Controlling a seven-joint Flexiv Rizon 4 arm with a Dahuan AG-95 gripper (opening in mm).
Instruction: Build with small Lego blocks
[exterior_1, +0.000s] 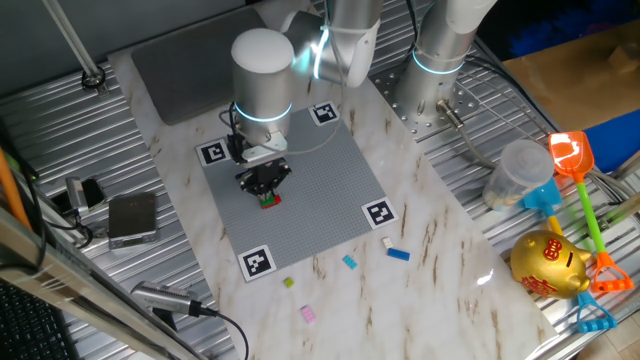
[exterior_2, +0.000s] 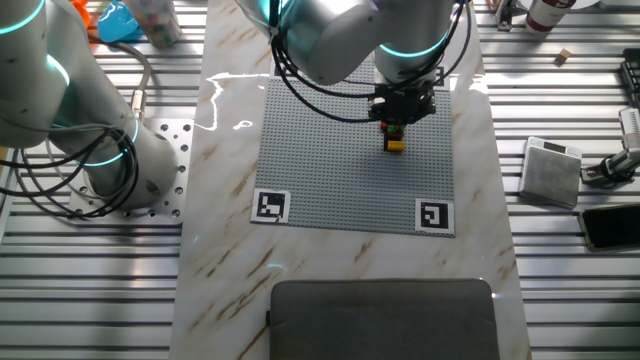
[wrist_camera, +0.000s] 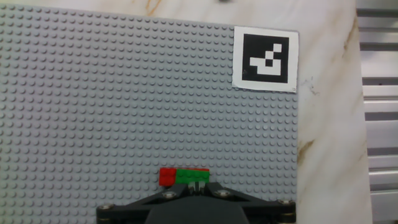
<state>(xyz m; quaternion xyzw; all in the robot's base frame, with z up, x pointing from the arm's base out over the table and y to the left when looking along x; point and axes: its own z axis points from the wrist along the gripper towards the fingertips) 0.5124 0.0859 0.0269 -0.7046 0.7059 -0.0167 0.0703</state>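
Gripper stands low over the grey studded plate, near its centre in one fixed view. Directly beneath the fingertips sits a small stack of Lego blocks: the other fixed view shows green over yellow with red at the top edge; the hand view shows a red brick touching a green brick at its 3 o'clock side.

Jaw state: the fingers are nearly together at the green brick, but the hand view cuts off the tips, so whether they clamp the brick or merely rest against it cannot be told.

Loose blocks lie on the marble table off the plate's 5 o'clock corner: a blue brick, a light blue brick, a white brick, a yellow-green brick and a pink brick.

Plate carries black-and-white markers at its corners.
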